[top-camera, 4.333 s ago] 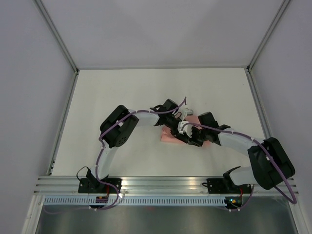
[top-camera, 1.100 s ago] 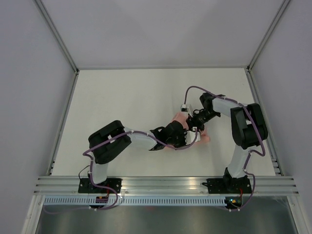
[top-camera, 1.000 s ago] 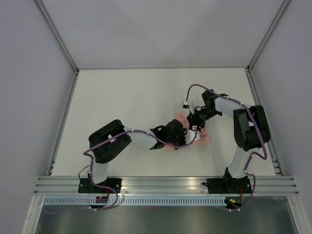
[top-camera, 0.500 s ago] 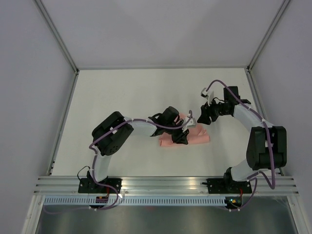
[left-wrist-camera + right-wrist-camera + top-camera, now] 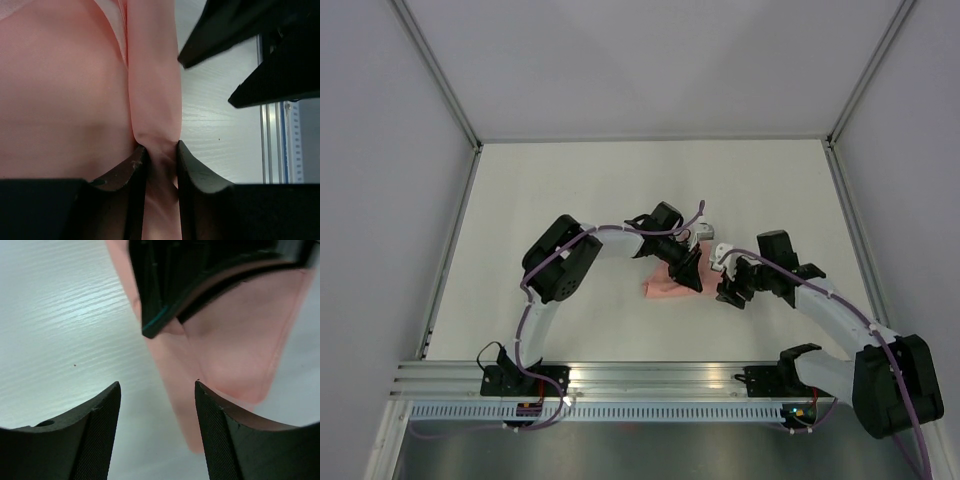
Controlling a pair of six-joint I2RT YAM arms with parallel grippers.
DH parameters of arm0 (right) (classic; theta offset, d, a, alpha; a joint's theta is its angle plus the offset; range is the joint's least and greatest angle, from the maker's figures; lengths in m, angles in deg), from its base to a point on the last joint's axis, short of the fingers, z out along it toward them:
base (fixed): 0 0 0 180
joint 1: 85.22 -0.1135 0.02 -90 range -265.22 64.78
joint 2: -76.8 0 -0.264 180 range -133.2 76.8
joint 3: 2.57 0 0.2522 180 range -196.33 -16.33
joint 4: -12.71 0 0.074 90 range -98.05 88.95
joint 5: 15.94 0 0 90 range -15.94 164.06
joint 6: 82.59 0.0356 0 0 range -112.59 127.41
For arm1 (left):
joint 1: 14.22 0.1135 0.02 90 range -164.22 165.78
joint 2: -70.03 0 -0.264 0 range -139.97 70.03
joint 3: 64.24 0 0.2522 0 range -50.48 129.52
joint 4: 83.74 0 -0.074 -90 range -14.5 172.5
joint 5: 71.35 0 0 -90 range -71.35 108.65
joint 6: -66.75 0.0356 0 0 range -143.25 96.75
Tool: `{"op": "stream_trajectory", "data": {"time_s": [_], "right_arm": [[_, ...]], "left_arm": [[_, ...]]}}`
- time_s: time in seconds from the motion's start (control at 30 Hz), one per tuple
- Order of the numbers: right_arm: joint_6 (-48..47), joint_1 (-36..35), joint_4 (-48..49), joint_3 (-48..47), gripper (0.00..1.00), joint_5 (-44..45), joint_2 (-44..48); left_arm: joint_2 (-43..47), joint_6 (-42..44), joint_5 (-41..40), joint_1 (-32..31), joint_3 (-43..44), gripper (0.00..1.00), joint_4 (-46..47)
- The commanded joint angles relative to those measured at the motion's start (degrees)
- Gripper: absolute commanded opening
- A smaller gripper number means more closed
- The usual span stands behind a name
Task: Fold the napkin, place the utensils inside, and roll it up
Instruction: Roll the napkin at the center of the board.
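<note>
The salmon-pink napkin (image 5: 660,288) lies loosely folded at mid-table. My left gripper (image 5: 692,278) is on its right end, mostly covering it from above. In the left wrist view the left gripper (image 5: 160,146) is shut on a raised fold of the napkin (image 5: 65,90). My right gripper (image 5: 726,292) sits just right of the cloth. In the right wrist view the right gripper (image 5: 157,384) stands open over the table, the napkin (image 5: 230,355) edge reaching between its fingers without being gripped. No utensils are in view.
The white table (image 5: 570,200) is bounded by grey walls on three sides. An aluminium rail (image 5: 650,378) with both arm bases runs along the near edge. The left gripper's black body (image 5: 200,275) hangs close ahead of the right fingers.
My right arm has lifted a little and is beside the napkin with its jaws wider. The left gripper keeps its hold on the cloth.
</note>
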Motion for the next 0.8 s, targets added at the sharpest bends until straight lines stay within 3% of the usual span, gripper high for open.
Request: {"op": "stream_trajectory", "data": {"time_s": [0.0, 0.13, 0.5, 0.7, 0.77], "right_arm": [[-3.14, -6.73, 8.08, 4.46, 0.67, 5.62, 2.13], [-2.70, -12.20, 14.77, 7.73, 0.67, 13.26, 1.26], [0.02, -19.50, 21.46, 8.17, 0.62, 18.46, -6.30], [1.34, -20.64, 20.94, 7.82, 0.51, 19.25, -7.18], [1.61, -20.64, 20.06, 7.21, 0.39, 19.43, -7.62]], "left_arm": [[-5.39, -1.90, -0.45, 0.00, -0.03, 0.02, -10.33], [-6.19, -2.43, 0.69, 0.26, 0.95, 0.02, -11.13], [-6.28, -3.48, 0.87, 0.26, 1.83, 0.02, -12.09], [-6.45, -3.75, 0.52, 0.26, 2.27, 0.02, -12.18], [-5.84, -3.92, -1.41, 0.17, 2.00, 0.11, -11.75]]}}
